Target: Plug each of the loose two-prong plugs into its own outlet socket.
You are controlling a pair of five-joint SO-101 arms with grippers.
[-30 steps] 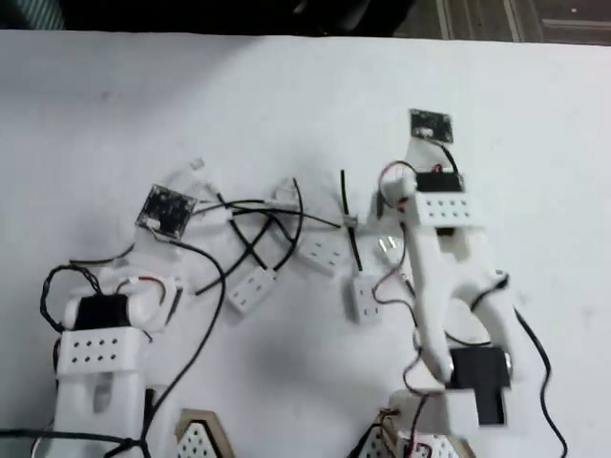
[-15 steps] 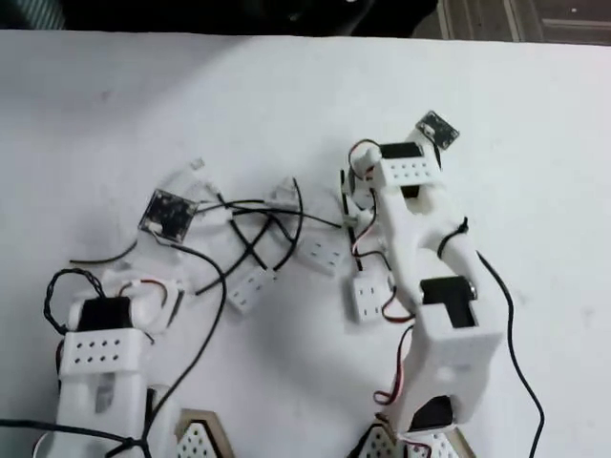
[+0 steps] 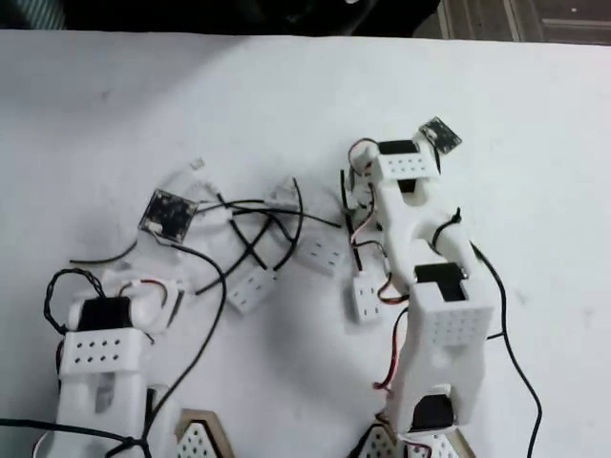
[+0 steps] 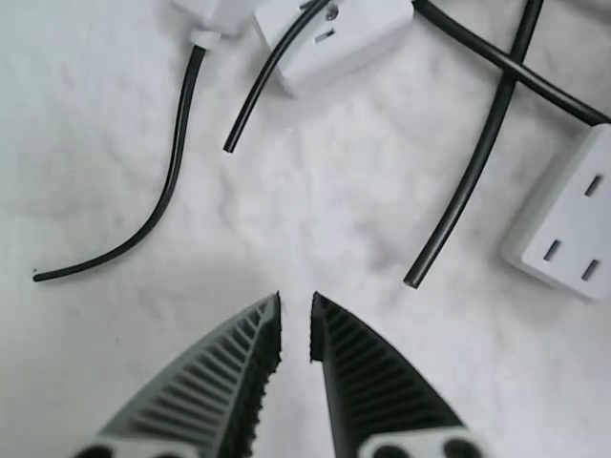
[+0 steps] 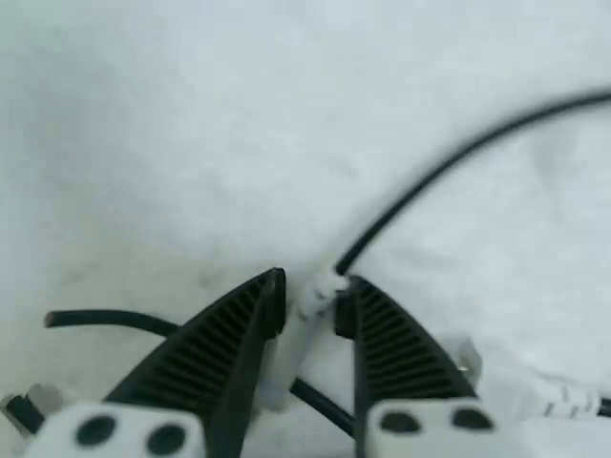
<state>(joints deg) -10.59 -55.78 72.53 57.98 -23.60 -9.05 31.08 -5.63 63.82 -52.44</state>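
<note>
Since a second ago the right arm has folded forward over the table, and its head has swung from right of centre toward the upright black cord in the middle of the high view; the left arm has kept its place at the lower left.

Between the arms lie three white outlet sockets: one left of centre, one at centre, and one just beside the right arm. A tangle of black cords crosses the first two.

In the right wrist view, the right gripper has its ribbed fingers pressed against either side of a white plug, whose black cord runs off toward the upper right of that frame.

The left gripper hangs over bare table with its fingers almost together, a thin slit between them and nothing held. One socket lies at the right edge of that frame.
</note>
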